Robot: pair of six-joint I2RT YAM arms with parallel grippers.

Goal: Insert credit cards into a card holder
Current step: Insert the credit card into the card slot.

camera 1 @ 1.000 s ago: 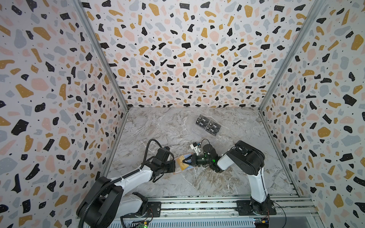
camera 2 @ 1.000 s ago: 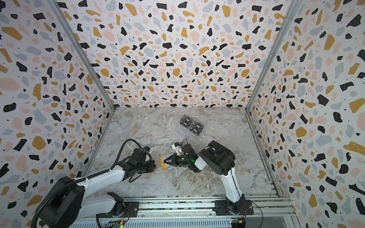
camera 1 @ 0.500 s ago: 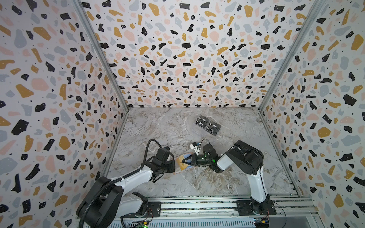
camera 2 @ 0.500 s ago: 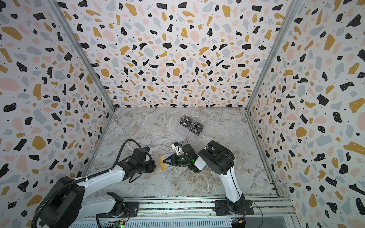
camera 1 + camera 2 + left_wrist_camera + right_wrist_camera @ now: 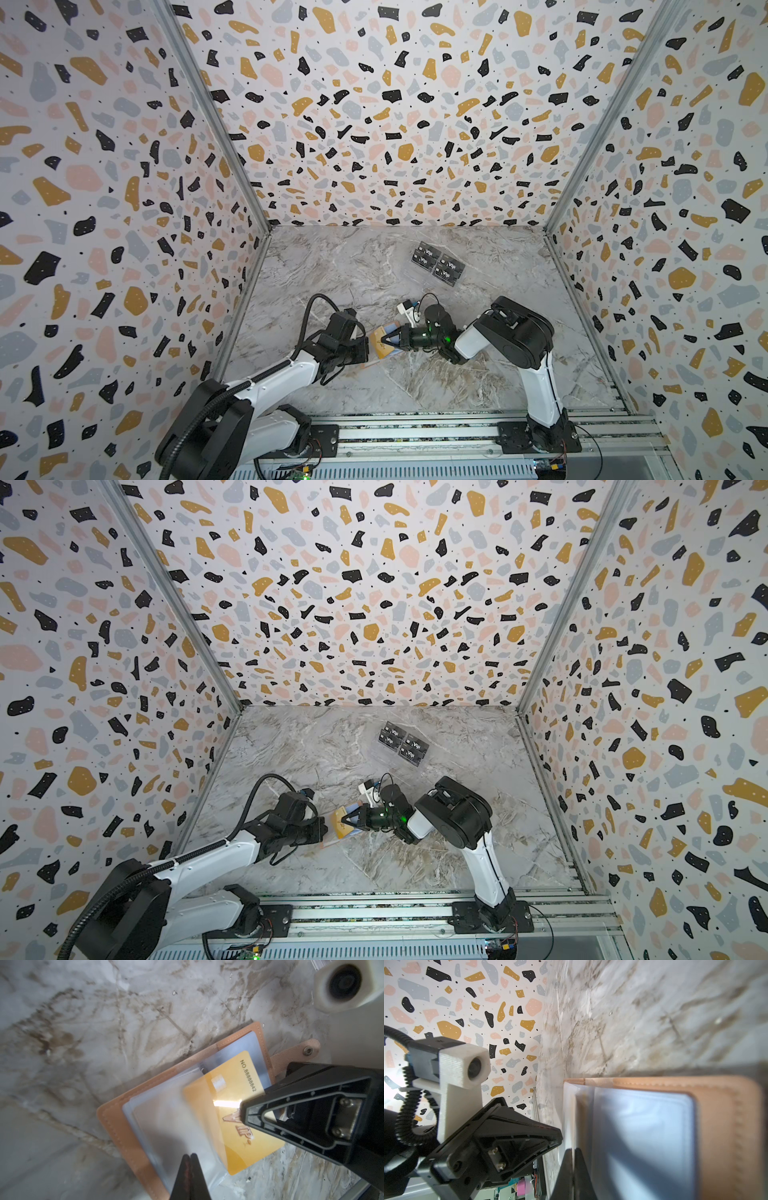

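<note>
Item 1. The card holder (image 5: 116, 1126) lies open and flat on the marble tabletop (image 5: 332, 270), near and about centre, between the two arms. Its peach cover faces down and its clear sleeves (image 5: 176, 1126) face up. The snap strap (image 5: 307, 1049) sticks out from the edge on the right arm's side.

Item 2. One gold credit card (image 5: 234, 1084) (printed "VIP", with a number line along one long side) is partly under the topmost clear sleeve. The rest is outside, and the card sits skewed to the holder's edges. In both top views it shows as a gold patch touching the tip of the right arm.

Item 3. The right gripper (image 5: 242, 1105) reaches in low from the right and is clenched on the exposed edge of the credit card. Its upper finger lies over the card face; the lower finger is hidden.

Item 4. The left gripper (image 5: 190, 1156) comes in from the left, fingertips pressed together with no gap, at the open edge of the clear sleeves. Whether a sleeve is pinched between them cannot be told.

Item 5. Four black cards (image 5: 437, 264) marked "Vip", grouped two by two, sit farther back and right of centre, well apart from the card holder.
</note>
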